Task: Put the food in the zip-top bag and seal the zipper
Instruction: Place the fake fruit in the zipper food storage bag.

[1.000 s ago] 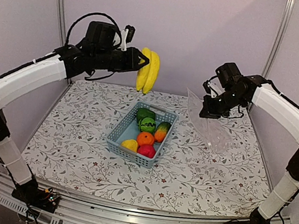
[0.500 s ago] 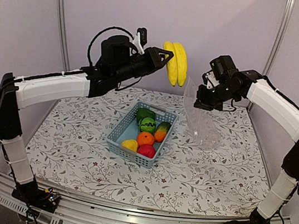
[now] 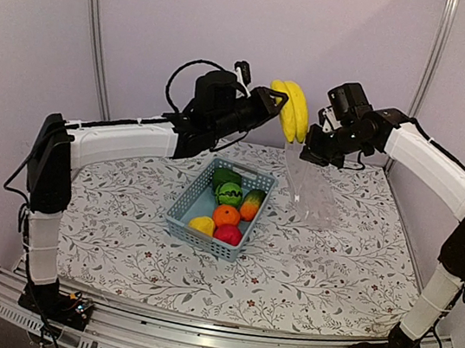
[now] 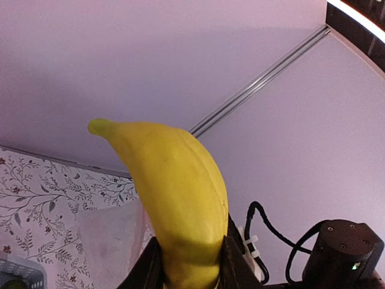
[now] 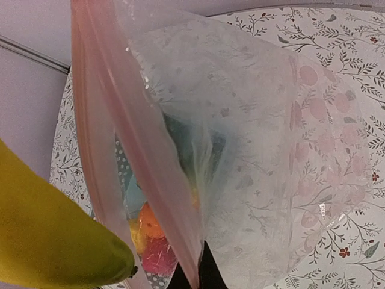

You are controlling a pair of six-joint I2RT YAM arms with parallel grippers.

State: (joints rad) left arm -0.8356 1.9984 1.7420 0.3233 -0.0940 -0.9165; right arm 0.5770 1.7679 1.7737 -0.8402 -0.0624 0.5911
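Note:
My left gripper [image 3: 271, 104] is shut on the yellow banana [image 3: 293, 110], held high above the table beside the bag's mouth; it fills the left wrist view [image 4: 174, 192] and shows at the lower left of the right wrist view [image 5: 54, 241]. My right gripper [image 3: 310, 151] is shut on the top edge of the clear zip-top bag [image 3: 311, 190], which hangs down to the table. In the right wrist view the bag [image 5: 264, 150] hangs with its pinkish zipper strip [image 5: 138, 150] parted. The orange [image 3: 225, 215], red apple [image 3: 228, 234], melon [image 3: 230, 193], pepper [image 3: 224, 175] and mango [image 3: 252, 203] lie in the basket.
The blue-grey lattice basket [image 3: 182, 206] stands mid-table, left of the bag, with a small yellow fruit [image 3: 202, 225] in its near corner. Metal frame posts [image 3: 94, 31] rise at the back corners. The floral tablecloth [image 3: 119, 227] covers the table.
My left arm has carried the banana rightward from the back left to the bag's mouth. My right gripper has lifted the bag's edge up and leftward, so the bag now hangs upright.

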